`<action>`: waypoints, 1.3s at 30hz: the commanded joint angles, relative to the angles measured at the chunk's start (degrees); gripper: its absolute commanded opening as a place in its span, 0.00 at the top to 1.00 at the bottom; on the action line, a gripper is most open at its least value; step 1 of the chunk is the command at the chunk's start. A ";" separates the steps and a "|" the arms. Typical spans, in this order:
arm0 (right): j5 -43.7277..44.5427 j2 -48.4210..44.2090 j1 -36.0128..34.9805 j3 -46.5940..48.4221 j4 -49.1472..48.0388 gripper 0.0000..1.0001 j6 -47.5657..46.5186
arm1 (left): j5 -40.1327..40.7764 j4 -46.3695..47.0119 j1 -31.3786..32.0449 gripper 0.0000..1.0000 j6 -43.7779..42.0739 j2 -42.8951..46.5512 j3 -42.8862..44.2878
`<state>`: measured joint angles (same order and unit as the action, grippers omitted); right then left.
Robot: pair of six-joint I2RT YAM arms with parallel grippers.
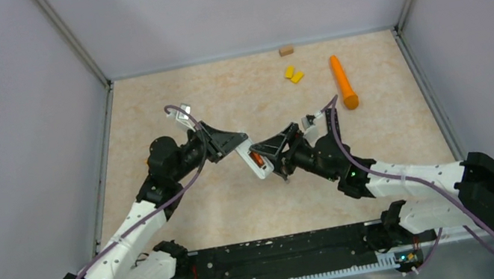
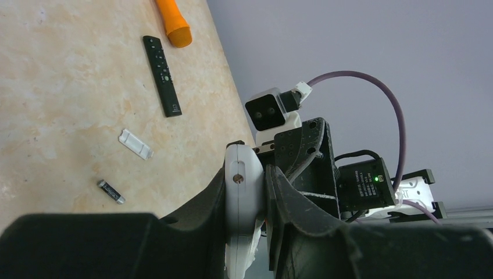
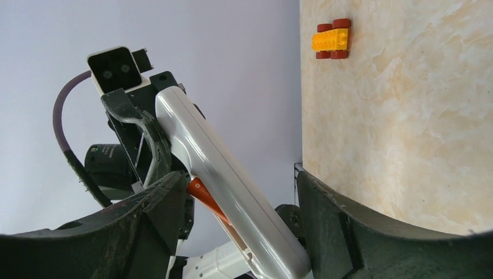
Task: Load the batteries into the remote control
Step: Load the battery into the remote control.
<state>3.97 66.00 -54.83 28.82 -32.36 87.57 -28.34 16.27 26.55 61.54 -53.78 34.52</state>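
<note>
Where the two arms meet above the mottled beige table [image 1: 170, 107], the left claw [image 1: 238, 147] clamps a smooth white remote [image 1: 263, 171] with an orange-red battery [image 1: 257, 158] lying in its open bay. The right claw [image 1: 274, 159] sits at the remote's lower end. A long orange cylinder [image 1: 343, 81] lies toward 2 o'clock, and two yellow blocks [image 1: 294, 74] toward 1.

From the left wrist, dark fingers [image 2: 296, 200] pinch the remote's rounded edge. This view best shows, toward 8 to 11 o'clock, a slim black remote [image 2: 162, 75], a white cover piece [image 2: 135, 144] and a dark battery [image 2: 110, 190], flat and apart.

From the right wrist, the jaws stand wide apart, straddling the remote. Whether one finger touches the battery I cannot tell.
</note>
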 commanded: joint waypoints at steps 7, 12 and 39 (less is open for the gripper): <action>-0.24 -1.30 0.31 -0.21 -5.82 0.38 -1.42 | -0.84 1.64 0.02 1.00 -0.35 -0.01 2.28; -1.15 -1.05 0.34 -0.12 -5.99 0.43 -2.99 | -0.31 1.55 -0.08 1.00 0.93 -0.41 2.16; -3.37 -5.53 2.13 -0.08 -2.13 0.19 -13.77 | -4.42 -0.60 -4.40 1.00 0.83 0.63 1.14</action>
<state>1.67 62.85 -54.04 27.64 -32.56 77.19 -31.33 14.94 23.03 65.39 -54.87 34.83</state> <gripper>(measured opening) 0.809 0.288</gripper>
